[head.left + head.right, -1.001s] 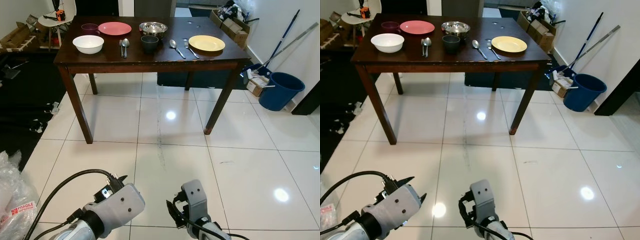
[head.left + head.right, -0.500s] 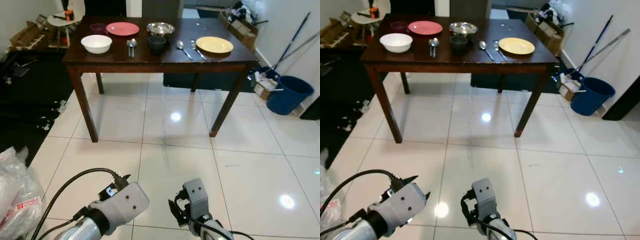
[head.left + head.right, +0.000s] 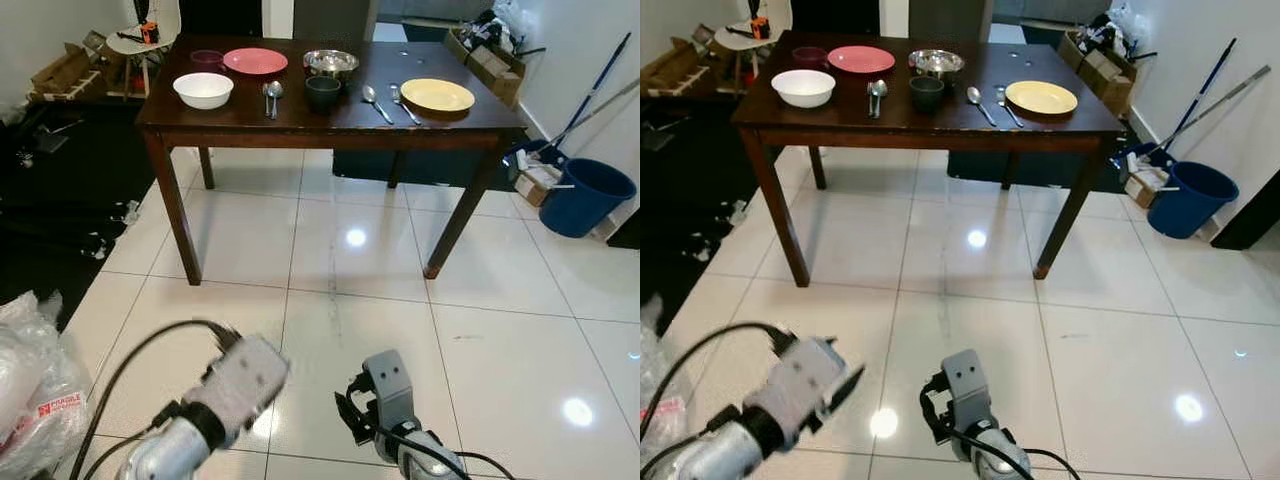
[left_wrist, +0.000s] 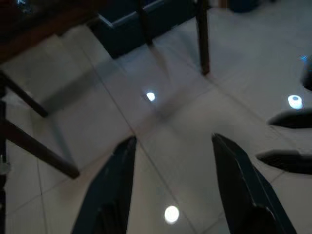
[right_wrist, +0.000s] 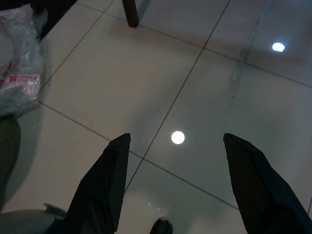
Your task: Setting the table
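You are facing a white tiled floor [image 3: 500, 300] with a dark wooden table [image 3: 330, 110] standing well ahead of you. To the right of the table, a blue bucket [image 3: 585, 195] sits against the wall with mop handles [image 3: 590, 85] leaning above it. At your lower left lies a clear plastic bag [image 3: 30, 370] printed with red lettering.

On the tabletop, from your left: a white bowl [image 3: 203, 89], with a small dark red bowl [image 3: 207, 59] behind it and a pink plate [image 3: 255, 61] beside that. A fork and spoon pair [image 3: 270, 95] lies just right of the white bowl. Near the middle stand a dark cup [image 3: 323, 91] and, behind it, a steel bowl [image 3: 331, 63]. Further right, a second spoon [image 3: 372, 98] and a fork [image 3: 403, 101] lie just left of a yellow plate [image 3: 437, 95].

Your left gripper [image 4: 170, 180] hangs low over the floor tiles, fingers apart and empty. Your right gripper [image 5: 178, 180] also hangs low over the tiles, fingers spread wide, holding nothing. Both are well short of the table.
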`<state>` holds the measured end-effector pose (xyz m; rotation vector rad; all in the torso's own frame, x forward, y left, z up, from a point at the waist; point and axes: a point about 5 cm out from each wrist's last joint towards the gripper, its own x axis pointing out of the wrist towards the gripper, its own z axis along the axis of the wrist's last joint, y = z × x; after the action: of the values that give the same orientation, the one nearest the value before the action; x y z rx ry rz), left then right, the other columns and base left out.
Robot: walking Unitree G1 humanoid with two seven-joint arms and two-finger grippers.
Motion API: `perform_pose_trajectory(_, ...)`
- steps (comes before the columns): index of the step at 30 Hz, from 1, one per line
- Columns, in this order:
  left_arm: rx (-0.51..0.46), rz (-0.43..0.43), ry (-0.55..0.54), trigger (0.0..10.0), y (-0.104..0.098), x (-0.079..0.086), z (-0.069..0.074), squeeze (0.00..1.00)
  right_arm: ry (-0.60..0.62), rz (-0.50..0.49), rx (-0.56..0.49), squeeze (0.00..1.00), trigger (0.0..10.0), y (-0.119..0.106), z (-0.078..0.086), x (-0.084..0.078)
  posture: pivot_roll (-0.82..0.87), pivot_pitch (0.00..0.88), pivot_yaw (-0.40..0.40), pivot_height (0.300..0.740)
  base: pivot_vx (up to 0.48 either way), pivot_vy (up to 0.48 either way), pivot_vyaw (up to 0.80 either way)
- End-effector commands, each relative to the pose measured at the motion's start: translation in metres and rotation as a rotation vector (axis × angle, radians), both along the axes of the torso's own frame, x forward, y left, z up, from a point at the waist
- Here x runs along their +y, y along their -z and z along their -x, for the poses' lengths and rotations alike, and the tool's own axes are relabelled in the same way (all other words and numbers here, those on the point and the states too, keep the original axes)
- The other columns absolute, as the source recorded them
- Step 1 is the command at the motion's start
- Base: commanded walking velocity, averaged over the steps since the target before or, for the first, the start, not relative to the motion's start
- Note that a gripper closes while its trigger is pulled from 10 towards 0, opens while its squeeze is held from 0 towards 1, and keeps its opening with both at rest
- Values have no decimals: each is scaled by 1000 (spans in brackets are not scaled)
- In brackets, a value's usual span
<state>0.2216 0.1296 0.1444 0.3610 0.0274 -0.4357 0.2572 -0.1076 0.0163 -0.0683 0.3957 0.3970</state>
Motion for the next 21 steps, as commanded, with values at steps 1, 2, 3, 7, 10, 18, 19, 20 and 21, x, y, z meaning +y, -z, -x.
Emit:
perform_pose_trajectory(1, -24, 28, -57, 10000, -4, 11, -5, 0, 27, 2, 9, 0, 10000, 4, 2, -6, -44, 19, 7, 740, 0, 0, 0)
perform_pose_trajectory(2, -43, 47, -128, 10000, -7, 19, -11, 0, 42, -2, -6, 0, 10000, 1, 0, -8, -44, 14, 7, 740, 0, 0, 0)
perform_pose_trajectory(3, -53, 61, -180, 10000, -8, 25, -15, 0, 52, -6, -16, 0, 10000, -1, -1, -9, -44, 14, 7, 740, 0, 0, 0)
perform_pose_trajectory(7, 147, 244, -156, 10000, 10, 25, -18, 0, 131, -46, -136, 0, 10000, -25, -9, -18, -53, 13, 13, 740, 0, 0, 0)
perform_pose_trajectory(10, 196, 324, -149, 10000, 13, 21, -17, 0, 203, -60, -202, 0, 10000, -39, -11, -28, -64, 19, 23, 740, 0, 0, 0)
perform_pose_trajectory(18, 263, 344, -208, 10000, 22, 22, -37, 0, 474, -107, -372, 0, 10000, -74, -1, -59, -112, 28, 106, 740, 0, 0, 0)
perform_pose_trajectory(19, 260, 339, -208, 10000, 21, 22, -40, 0, 473, -117, -386, 0, 10000, -76, -1, -58, -114, 26, 110, 740, 0, 0, 0)
perform_pose_trajectory(20, 260, 339, -208, 10000, 21, 22, -40, 0, 473, -117, -386, 0, 10000, -76, -1, -58, -114, 26, 110, 740, 0, 0, 0)
perform_pose_trajectory(21, 269, 345, -234, 10000, 22, 24, -46, 0, 461, -133, -411, 0, 10000, -83, -2, -54, -119, 27, 115, 740, 0, 0, 0)
